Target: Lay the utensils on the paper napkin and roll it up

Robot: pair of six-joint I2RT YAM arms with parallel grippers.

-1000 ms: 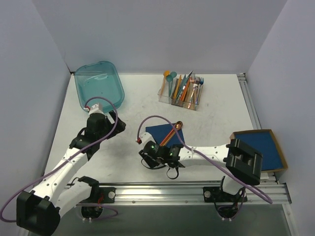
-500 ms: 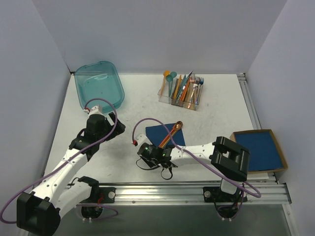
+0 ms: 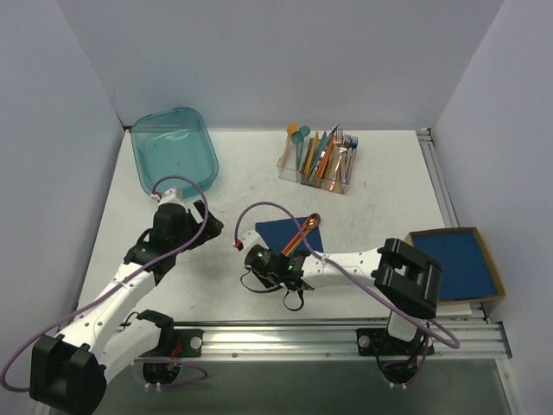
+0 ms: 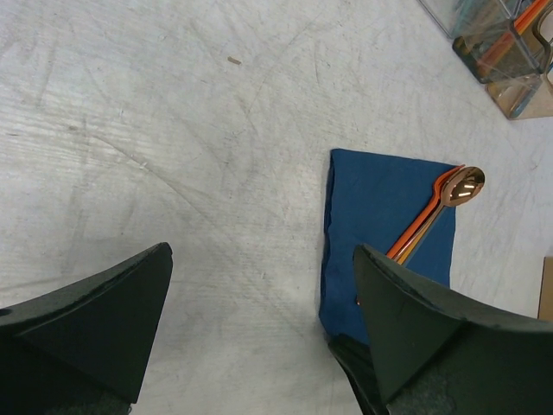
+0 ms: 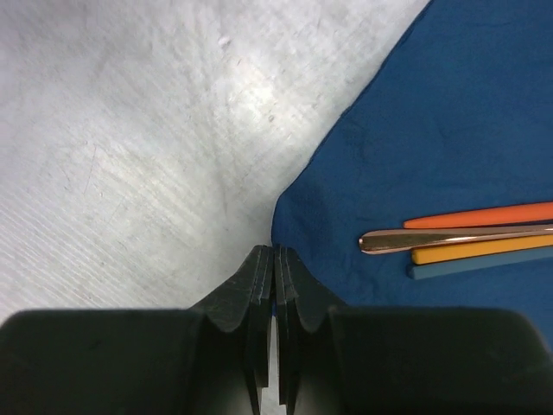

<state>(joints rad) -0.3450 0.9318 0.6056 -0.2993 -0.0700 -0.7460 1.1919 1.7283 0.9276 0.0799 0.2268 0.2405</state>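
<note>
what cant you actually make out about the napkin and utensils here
- Right wrist view: whether the shut right gripper pinches the paper napkin corner; its own fingers cover the spot.
- Right wrist view: heads of the utensils, cut off by the right edge.
- Top view: the napkin's near corner, under the right gripper.

The paper napkin (image 3: pixel 276 233) lies flat near the middle of the counter (image 3: pixel 389 199). The utensils (image 3: pixel 300 235) lie bundled on it, slanting from its near-left part to its far-right corner, where the spoon bowl reaches just past the edge. The right end effector (image 3: pixel 275 262) sits at the napkin's near-left corner. The left end effector (image 3: pixel 206 221) is off to the left, apart from the napkin. A tub (image 3: pixel 173 156) stands far left, a cutlery holder (image 3: pixel 313 177) far middle, and a shallow box (image 3: pixel 489 262) at the right edge.
</note>
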